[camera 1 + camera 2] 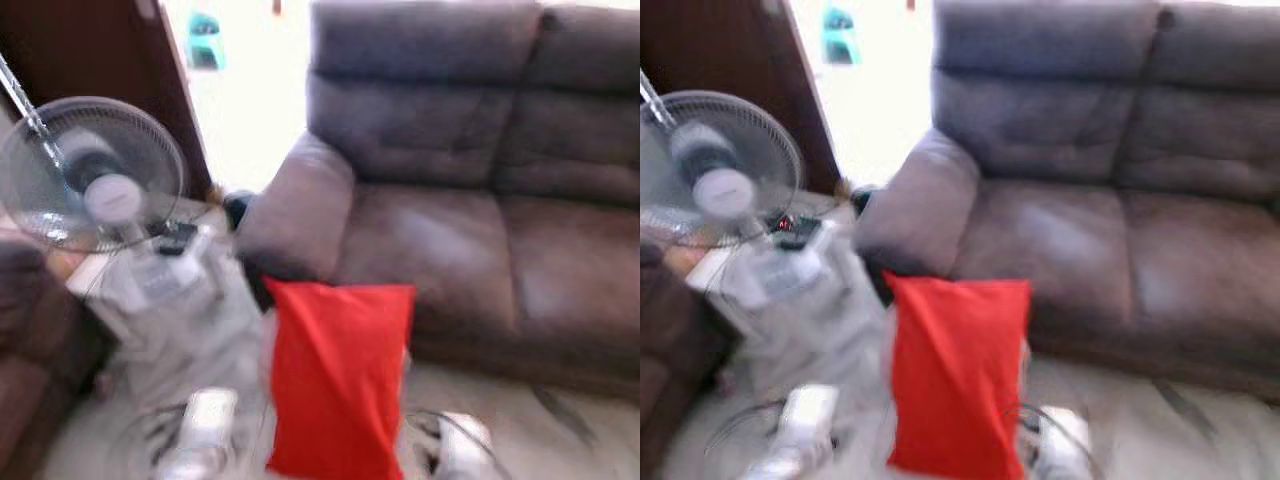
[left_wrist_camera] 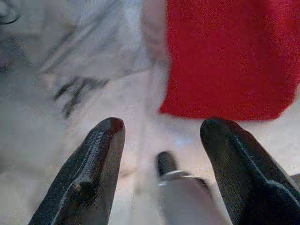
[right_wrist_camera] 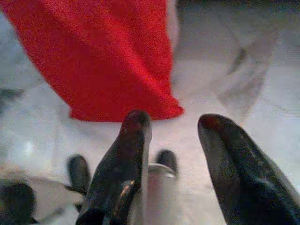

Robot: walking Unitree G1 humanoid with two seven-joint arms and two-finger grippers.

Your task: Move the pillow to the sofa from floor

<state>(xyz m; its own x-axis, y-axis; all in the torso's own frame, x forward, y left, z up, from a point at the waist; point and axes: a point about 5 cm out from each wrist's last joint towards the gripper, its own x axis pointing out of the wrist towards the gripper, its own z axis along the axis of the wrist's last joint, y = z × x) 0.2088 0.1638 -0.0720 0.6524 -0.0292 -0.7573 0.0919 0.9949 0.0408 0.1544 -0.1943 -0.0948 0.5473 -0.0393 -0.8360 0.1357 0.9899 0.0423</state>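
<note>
A red pillow stands upright on the pale marble floor, in front of the grey-brown sofa and just below its left armrest. My two white arms reach in from below, one on each side of the pillow, and both are blurred. In the left wrist view, my left gripper is open, with the pillow a short way beyond its fingertips. My right gripper is open too, and the pillow's lower corner lies just past its tips. Neither gripper touches the pillow.
A standing fan is at the left, over a low white table with small items on it. Dark brown furniture fills the near left edge. A bright doorway opens behind the armrest. The views are motion-blurred.
</note>
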